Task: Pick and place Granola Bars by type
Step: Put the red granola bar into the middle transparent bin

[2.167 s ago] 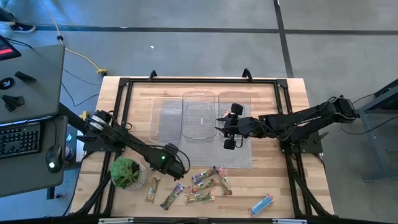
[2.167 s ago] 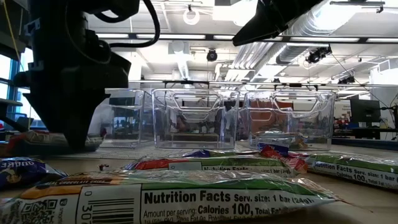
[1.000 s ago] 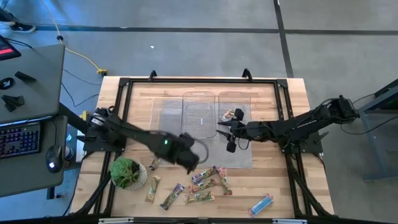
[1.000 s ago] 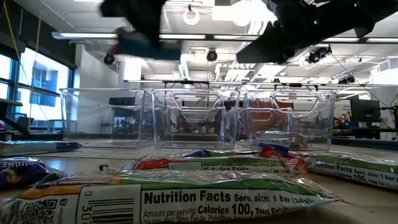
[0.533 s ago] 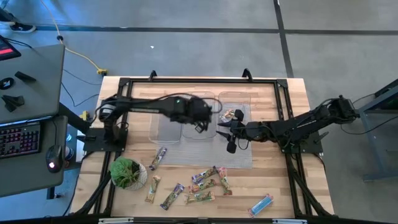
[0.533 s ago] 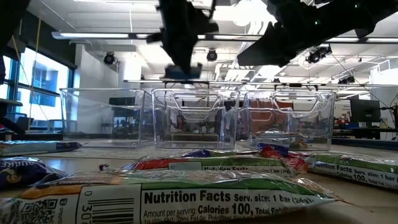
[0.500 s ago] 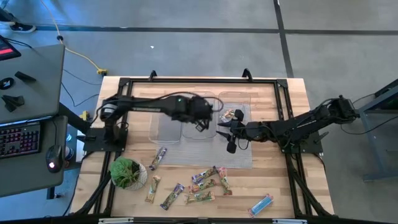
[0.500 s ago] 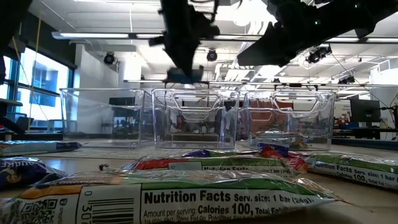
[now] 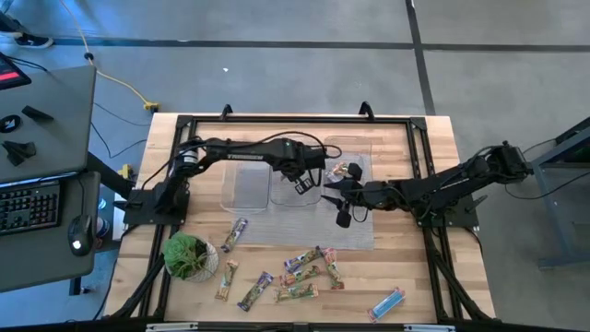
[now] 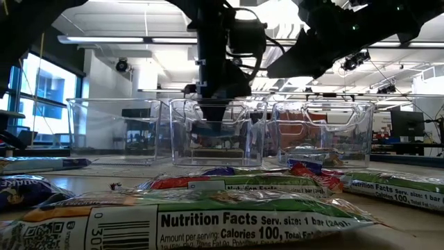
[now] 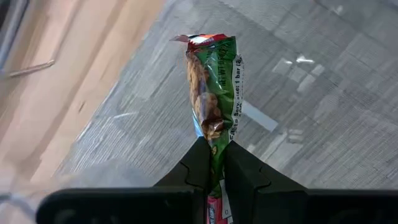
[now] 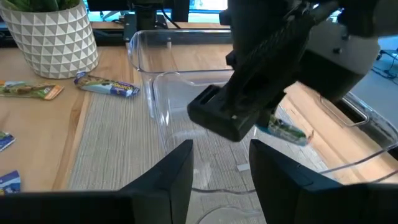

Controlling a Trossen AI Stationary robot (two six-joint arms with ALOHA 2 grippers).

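My left gripper (image 9: 302,180) reaches down into the middle clear tray (image 9: 295,148), shut on a green-wrapped granola bar (image 11: 214,81). The right wrist view also shows this granola bar (image 12: 287,130) inside the tray. My right gripper (image 9: 339,201) hovers open just right of it, near the right tray (image 9: 355,148), where one bar (image 9: 346,170) lies on the floor. More granola bars (image 9: 309,272) lie flat on the table's near part, with single ones at the left (image 9: 236,233) and a blue one (image 9: 387,302) at the right. My left gripper pinches the green bar by one end (image 11: 215,142) between its two fingers (image 11: 199,165). The bar's length runs on past the fingertips, in line with them. It is inside the middle tray; whether its free end (image 11: 208,40) touches the tray floor I cannot tell.
A third clear tray (image 9: 241,180) stands left of the middle one, all on a grey mat (image 9: 359,235). A green plant in a white pot (image 9: 189,256) stands at the near left. A black frame (image 9: 184,124) rims the table.
My left gripper has carried the green bar from the table's near left up and toward the far edge, then gone right and down into the middle tray. It has stayed shut on the bar.
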